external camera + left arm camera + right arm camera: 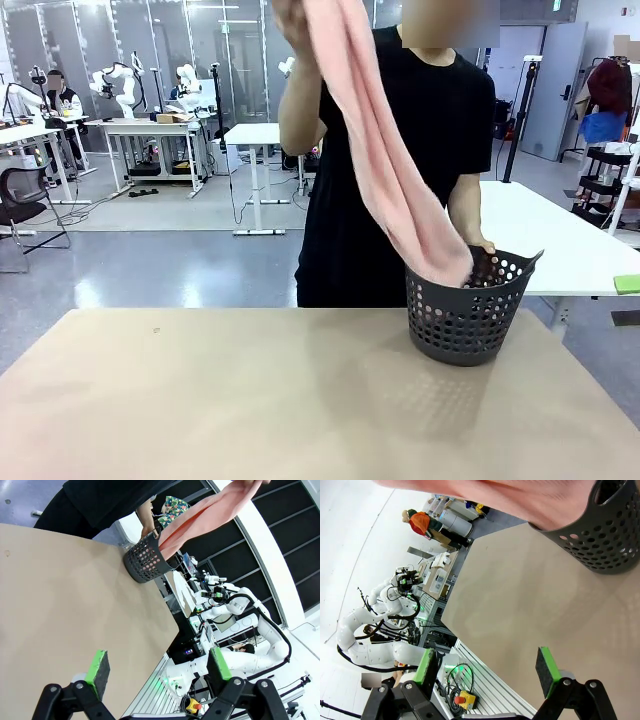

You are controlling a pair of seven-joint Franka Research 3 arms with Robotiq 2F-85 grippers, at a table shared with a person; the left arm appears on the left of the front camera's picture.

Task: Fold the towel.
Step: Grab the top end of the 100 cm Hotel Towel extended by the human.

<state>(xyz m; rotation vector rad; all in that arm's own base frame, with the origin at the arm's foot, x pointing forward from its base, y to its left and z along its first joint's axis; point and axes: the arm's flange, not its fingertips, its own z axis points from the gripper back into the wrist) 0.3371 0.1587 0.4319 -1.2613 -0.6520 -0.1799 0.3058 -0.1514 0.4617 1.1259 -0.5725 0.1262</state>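
A person at the far side of the table lifts the salmon-pink towel [385, 140] out of a dark grey perforated basket [468, 315]. One hand holds the towel's top high up, the other rests on the basket's rim. The towel hangs in a long bunched strip, its lower end still inside the basket. The towel [200, 517] and basket [144, 561] lie far off in the left wrist view, beyond my open left gripper [159, 668]. In the right wrist view the towel [485, 492] blurs across the top beside the basket [600, 535]. My right gripper [487, 669] is open and holds nothing.
The tan table [200, 400] spreads bare in front of the basket, which stands at its far right. White tables [560, 240] and other workstations stand behind the person.
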